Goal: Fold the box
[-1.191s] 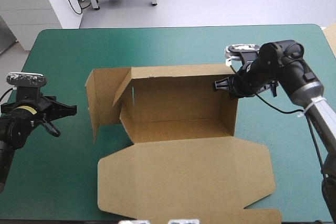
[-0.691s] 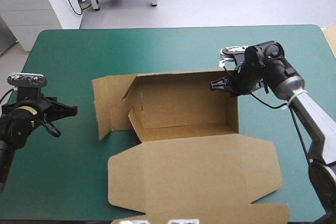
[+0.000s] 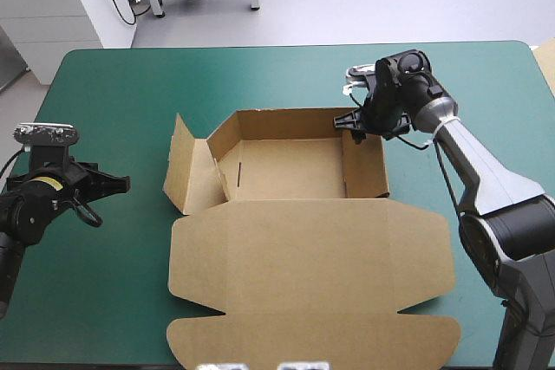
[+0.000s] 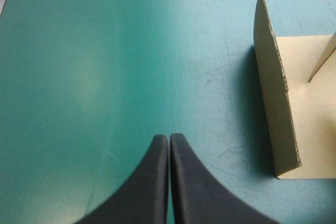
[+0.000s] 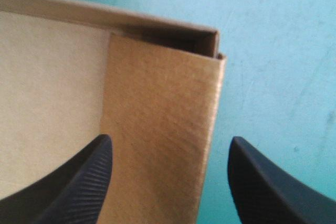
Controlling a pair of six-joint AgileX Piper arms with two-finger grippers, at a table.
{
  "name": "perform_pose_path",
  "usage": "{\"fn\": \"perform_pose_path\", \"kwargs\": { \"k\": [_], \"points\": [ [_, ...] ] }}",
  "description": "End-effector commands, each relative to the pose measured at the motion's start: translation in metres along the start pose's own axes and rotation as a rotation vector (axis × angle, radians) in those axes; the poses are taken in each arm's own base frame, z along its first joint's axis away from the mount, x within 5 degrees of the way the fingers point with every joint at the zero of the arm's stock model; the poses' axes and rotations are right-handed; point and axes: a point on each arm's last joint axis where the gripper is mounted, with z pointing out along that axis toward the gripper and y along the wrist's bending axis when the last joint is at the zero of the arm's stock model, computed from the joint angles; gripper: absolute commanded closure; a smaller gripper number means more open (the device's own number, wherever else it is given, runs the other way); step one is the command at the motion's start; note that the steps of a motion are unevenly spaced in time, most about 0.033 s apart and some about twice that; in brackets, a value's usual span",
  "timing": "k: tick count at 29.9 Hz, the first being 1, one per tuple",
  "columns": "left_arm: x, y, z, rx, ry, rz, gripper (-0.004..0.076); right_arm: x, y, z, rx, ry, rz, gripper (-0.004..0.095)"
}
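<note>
Box: brown corrugated board, mid-table on the teal-green cover. It is an open tray with its long axis running left to right. The far, near and right walls are up. The lid lies flat and points toward the near edge, with rounded corners and a narrow tuck strip at its end. The left side flap stands splayed outward, not tucked; its cut edge shows fluting.

Right wall: matte fibrous face, doubled at the far right corner, with a thin gap in the fold.

Right gripper is at that corner, with its black fingers spread wide. One finger is over the tray interior and one is outside over the cover. Contact with the wall can't be made out. The pad face is finely ribbed.

Left gripper is near the table's left edge, well apart from the box, fingers pressed together to a point over bare cover, gripping nothing.
</note>
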Motion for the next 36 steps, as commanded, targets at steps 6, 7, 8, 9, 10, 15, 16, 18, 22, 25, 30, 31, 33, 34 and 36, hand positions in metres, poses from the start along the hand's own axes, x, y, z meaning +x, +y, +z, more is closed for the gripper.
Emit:
{"fn": "perform_pose_path", "kwargs": {
  "k": [6,7,8,9,10,15,16,18,22,25,30,31,33,34,36],
  "points": [
    [-0.013,0.0,-0.007,0.004,-0.096,-0.03,0.0731,0.007,0.0,-0.07,-0.067,-0.14,0.033,0.0225],
    [-0.012,0.0,-0.007,0.001,-0.089,-0.026,0.0731,0.01,0.0,-0.072,-0.07,-0.14,0.04,0.0225],
    [-0.011,0.001,-0.007,-0.002,-0.082,-0.02,0.0731,0.013,-0.001,-0.075,-0.071,-0.139,0.054,0.0225],
    [-0.011,0.001,-0.007,-0.001,-0.078,-0.02,0.0731,0.018,-0.002,-0.074,-0.069,-0.127,0.061,0.0225],
    [-0.011,0.001,-0.007,-0.001,-0.078,-0.02,0.0731,0.021,-0.002,-0.074,-0.068,-0.12,0.063,0.0225],
    [-0.012,0.001,-0.007,-0.003,-0.085,-0.02,0.0731,0.037,-0.005,-0.051,-0.039,-0.032,0.094,0.0232],
    [-0.012,0.001,-0.007,-0.004,-0.085,-0.018,0.0731,0.038,-0.006,-0.045,-0.032,-0.033,0.096,0.0234],
    [-0.012,0.001,-0.007,-0.003,-0.087,-0.02,0.0731,0.04,-0.006,-0.036,-0.036,-0.043,0.098,0.0234],
    [-0.013,0.001,-0.007,-0.004,-0.099,-0.02,0.0731,0.043,-0.004,-0.026,-0.057,-0.035,0.11,0.0235],
    [-0.014,0.0,-0.007,0.0,-0.109,-0.028,0.0731,0.045,-0.005,-0.017,-0.048,-0.022,0.113,0.0235],
    [-0.015,0.002,-0.006,-0.018,-0.118,-0.008,0.0731,0.045,-0.005,-0.01,-0.045,-0.007,0.106,0.0235],
    [-0.015,0.002,-0.006,-0.018,-0.118,-0.008,0.0731,0.044,-0.005,-0.01,-0.041,-0.009,0.104,0.0235],
    [-0.015,0.001,-0.006,-0.001,-0.12,-0.031,0.0731,0.043,-0.005,-0.008,-0.034,-0.009,0.101,0.0237],
    [-0.015,0.0,-0.006,0.001,-0.12,-0.032,0.0731,0.044,-0.005,-0.005,-0.032,0.002,0.101,0.0237],
    [-0.015,0.0,-0.006,0.002,-0.116,-0.032,0.0731,0.045,-0.005,0.0,-0.031,0.032,0.101,0.0237]
  ]
}}
